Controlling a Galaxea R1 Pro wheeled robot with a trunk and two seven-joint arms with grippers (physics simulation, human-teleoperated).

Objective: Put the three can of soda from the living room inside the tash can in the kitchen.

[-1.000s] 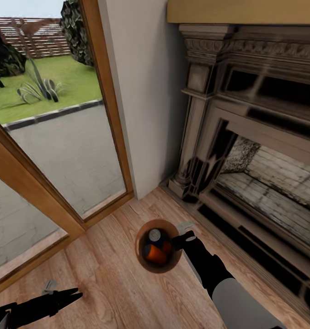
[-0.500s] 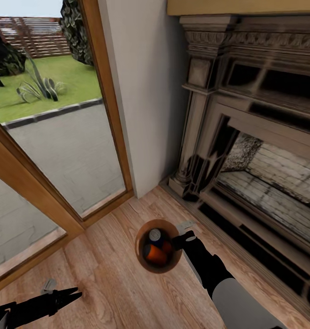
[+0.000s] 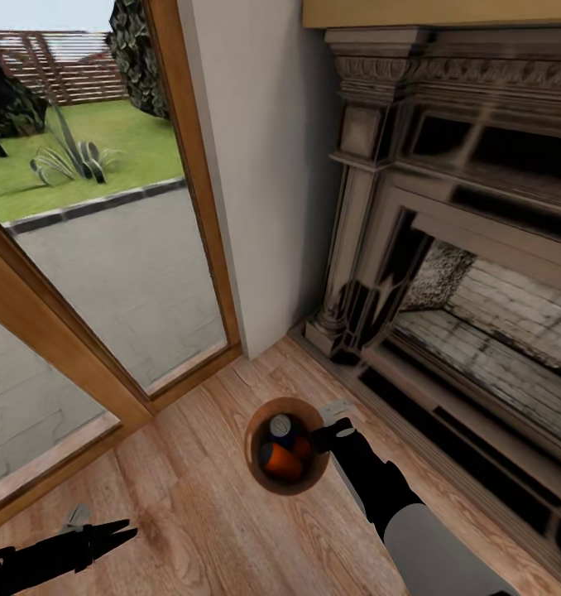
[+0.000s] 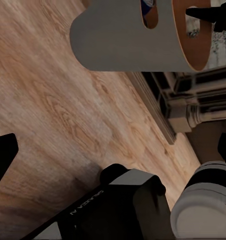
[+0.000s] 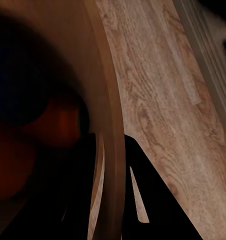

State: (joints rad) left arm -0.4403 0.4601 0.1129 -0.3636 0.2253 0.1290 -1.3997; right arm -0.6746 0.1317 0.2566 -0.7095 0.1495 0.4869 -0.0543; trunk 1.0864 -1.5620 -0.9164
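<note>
Lower centre of head view: tash can [image 3: 312, 478] holding soda cans [image 3: 281, 459]
Right gripper [image 3: 323, 439]: clamped on its rim
Left gripper [image 3: 119, 530]: fingers apart, empty

the head view looks steeply down from above onto the wood floor [image 3: 189, 497], facing a corner between a glass door [image 3: 107, 248] and the fireplace [image 3: 462, 248], with the bin [image 3: 261, 473] below centre. the left wrist view sits low near the floor [image 4: 53, 100], looking along it at the bin [image 4: 123, 45] from the side, fairly near. the right wrist view is pressed against the bin's rim [image 5: 110, 125], looking into it. all three share the bin and floor.
</note>
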